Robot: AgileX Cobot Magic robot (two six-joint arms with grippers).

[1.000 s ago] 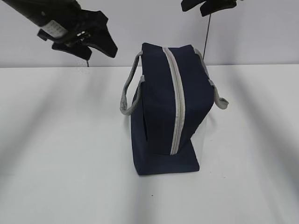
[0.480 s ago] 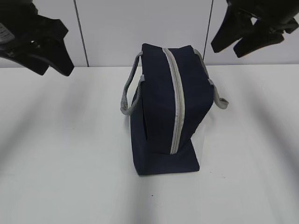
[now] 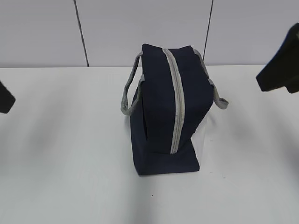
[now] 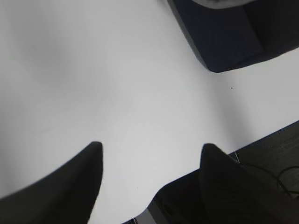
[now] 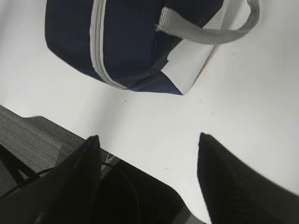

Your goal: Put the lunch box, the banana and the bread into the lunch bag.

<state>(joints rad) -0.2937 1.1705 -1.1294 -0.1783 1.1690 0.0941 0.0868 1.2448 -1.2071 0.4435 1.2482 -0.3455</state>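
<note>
**Both grippers spread and unloaded; lunch bag zipped shut on the table**

The left gripper (image 4: 149,158) hangs above the white table (image 3: 65,154) with its two dark fingers (image 4: 74,182) set wide apart. Nothing lies between them — only bare tabletop and, toward the wrist, the table's front edge. Ahead of the fingertips and off to the right, well clear of them, a navy corner of the lunch bag (image 4: 229,37) enters the left wrist view.

The right gripper (image 5: 147,154) is likewise spread, its fingers (image 5: 224,177) holding nothing. Ahead of it and slightly to the left sits the same bag, apart from both fingers. From this gripper, the grey zipper (image 5: 98,42) runs away along the bag's upper face, the white side panel (image 5: 196,60) faces the gripper's right finger, and one grey strap handle (image 5: 210,32) loops out above that panel.

In the exterior view the lunch bag (image 3: 161,116) stands at the centre of the table, zipper line closed along its full visible length, a grey handle (image 3: 128,95) hanging at each side. Only a dark edge of each arm shows — left (image 3: 5,99), right (image 3: 280,70) — both well away from the bag.

The lunch box, banana and bread appear in no view.
</note>
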